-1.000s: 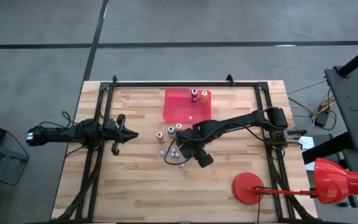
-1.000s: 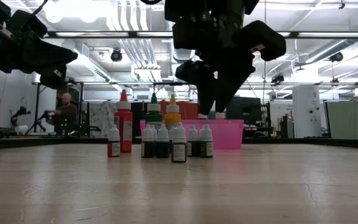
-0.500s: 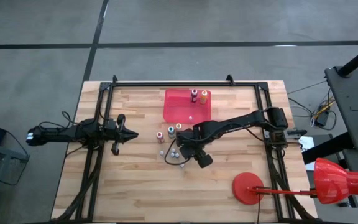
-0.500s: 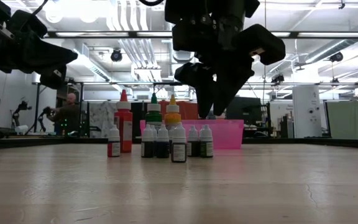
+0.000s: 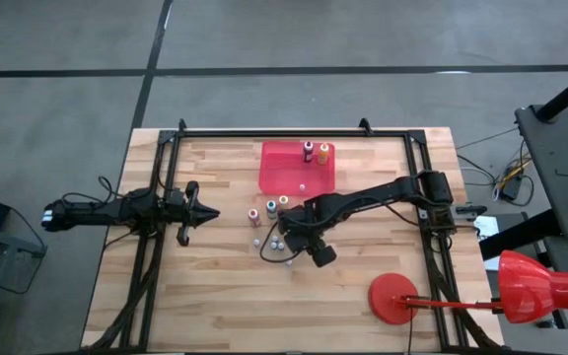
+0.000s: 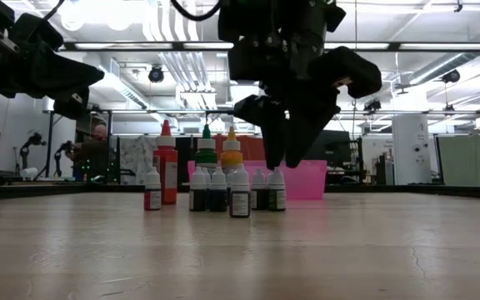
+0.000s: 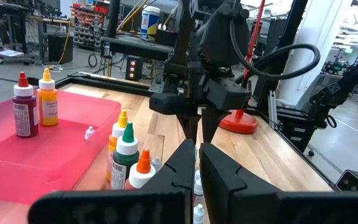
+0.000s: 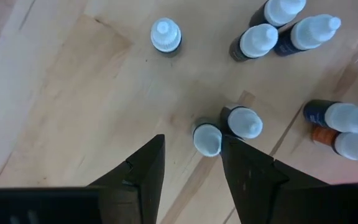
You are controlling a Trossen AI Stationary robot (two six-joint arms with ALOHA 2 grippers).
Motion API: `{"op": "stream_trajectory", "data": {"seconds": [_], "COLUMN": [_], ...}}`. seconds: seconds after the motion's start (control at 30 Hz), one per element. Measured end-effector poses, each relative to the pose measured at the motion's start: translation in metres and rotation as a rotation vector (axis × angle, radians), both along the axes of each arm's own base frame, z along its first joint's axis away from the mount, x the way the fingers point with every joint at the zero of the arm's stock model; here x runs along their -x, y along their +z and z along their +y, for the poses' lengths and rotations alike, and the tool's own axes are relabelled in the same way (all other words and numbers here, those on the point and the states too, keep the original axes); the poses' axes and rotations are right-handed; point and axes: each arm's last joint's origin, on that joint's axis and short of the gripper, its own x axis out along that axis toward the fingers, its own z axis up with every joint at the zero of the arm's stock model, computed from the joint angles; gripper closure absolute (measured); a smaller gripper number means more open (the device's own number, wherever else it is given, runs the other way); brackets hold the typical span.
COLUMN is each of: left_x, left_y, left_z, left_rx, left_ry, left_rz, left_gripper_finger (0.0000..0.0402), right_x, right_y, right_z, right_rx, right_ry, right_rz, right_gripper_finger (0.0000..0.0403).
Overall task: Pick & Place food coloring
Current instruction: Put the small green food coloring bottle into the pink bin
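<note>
No legible text anywhere.

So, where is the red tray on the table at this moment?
In the high view the red tray lies at the far middle of the table, holding two bottles in its far right corner. The other small bottles stand just in front, under the right hand.

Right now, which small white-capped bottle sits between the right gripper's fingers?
The small white-capped bottle of the touching pair, directly ahead of the right gripper; the others stand farther off.
</note>
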Motion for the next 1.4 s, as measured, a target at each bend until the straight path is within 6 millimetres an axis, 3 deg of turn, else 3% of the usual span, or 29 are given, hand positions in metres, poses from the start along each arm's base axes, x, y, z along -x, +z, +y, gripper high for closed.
{"op": "stream_trajectory", "data": {"seconds": [1.4], "left_x": [0.0], "left_y": [0.0], "left_z": [0.0], "left_rx": [0.0], "left_ry": [0.0], "left_rz": [-0.001], "left_gripper_finger": [0.0402], "right_x": [0.003], "right_y": [-0.015], "right_z": [0.0], "right_rx": [-0.005], "right_ry": [-0.015], "right_rz": [-0.008], "right_gripper_finger": [0.0253]}}
